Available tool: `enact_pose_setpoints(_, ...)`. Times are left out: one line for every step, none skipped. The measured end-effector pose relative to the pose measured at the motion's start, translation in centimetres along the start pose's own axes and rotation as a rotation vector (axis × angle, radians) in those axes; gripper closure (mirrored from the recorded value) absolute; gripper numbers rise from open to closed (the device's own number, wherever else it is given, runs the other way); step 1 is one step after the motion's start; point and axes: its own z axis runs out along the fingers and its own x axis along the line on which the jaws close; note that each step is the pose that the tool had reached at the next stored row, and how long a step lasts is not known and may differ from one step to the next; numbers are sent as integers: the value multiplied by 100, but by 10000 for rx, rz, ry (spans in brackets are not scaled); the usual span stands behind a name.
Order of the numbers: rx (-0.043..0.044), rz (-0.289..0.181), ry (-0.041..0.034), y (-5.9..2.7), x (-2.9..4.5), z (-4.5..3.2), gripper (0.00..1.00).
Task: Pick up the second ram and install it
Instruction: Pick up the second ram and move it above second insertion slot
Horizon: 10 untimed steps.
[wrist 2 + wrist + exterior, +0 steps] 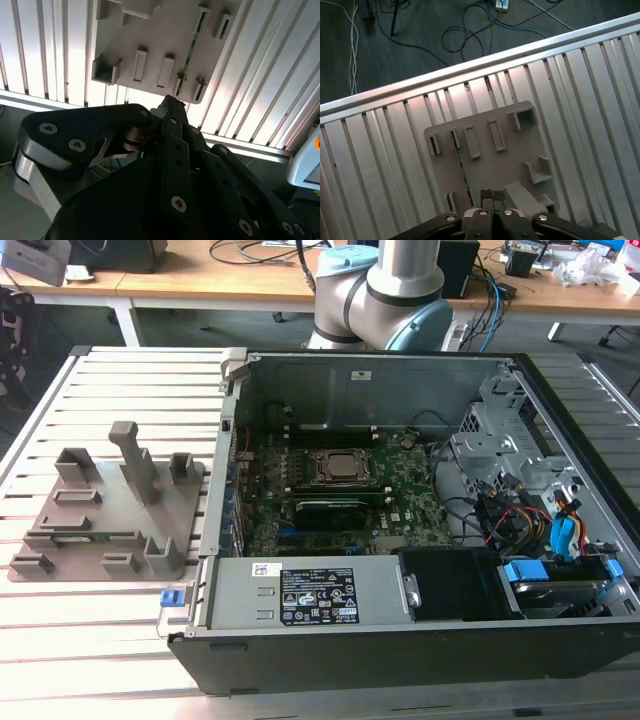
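One second ram (pixel 85 536) sits on edge in the grey fixture tray (pixel 100 510) on the table (pixel 110 380), at the exterior view's left. In the second wrist view, the second ram (pixel 191 45) stands in its slot. In the first wrist view, the jaws are pressed together and empty above the tray, near the second ram (pixel 461 172).

My silver tubular arm with pale blue joint caps (pixel 385 285) stands at the far side of the exterior view. Its metal tube rises straight up from a thick joint that bulges toward the exterior view's left.

In the first wrist view my black metal two-fingered gripper (pixel 492 196) points downward. Its slim black fingers (pixel 486 195) are pressed tip against tip, and I hold nothing between them. Behind the tips, my black linkage bars (pixel 437 224) splay out to both sides, pinned with bright round screws.

The second wrist view looks along my knuckles. There a broad black link plate (pixel 85 135) sits beside a pale grey wrist housing (pixel 27 175).
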Motion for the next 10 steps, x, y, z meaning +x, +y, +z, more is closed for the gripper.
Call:
enact_pose_setpoints(-4,-184,7,0,0,0,89)
enact_pose_setpoints(-10,-394,15,0,0,0,89)
enact_pose_setpoints(-13,-532,20,0,0,0,89)
enact_pose_setpoints(-16,-655,25,1,0,0,89)
enact_pose_setpoints(-19,-844,32,0,0,0,89)
enact_pose_setpoints(-25,-1060,40,0,0,0,89)
enact_pose_setpoints(-31,-1318,50,0,0,0,89)
enact_pose_setpoints(-34,-1423,53,0,0,0,89)
enact_pose_setpoints(-37,-1546,59,0,0,0,89)
enact_pose_setpoints(-42,-1771,66,0,0,0,89)
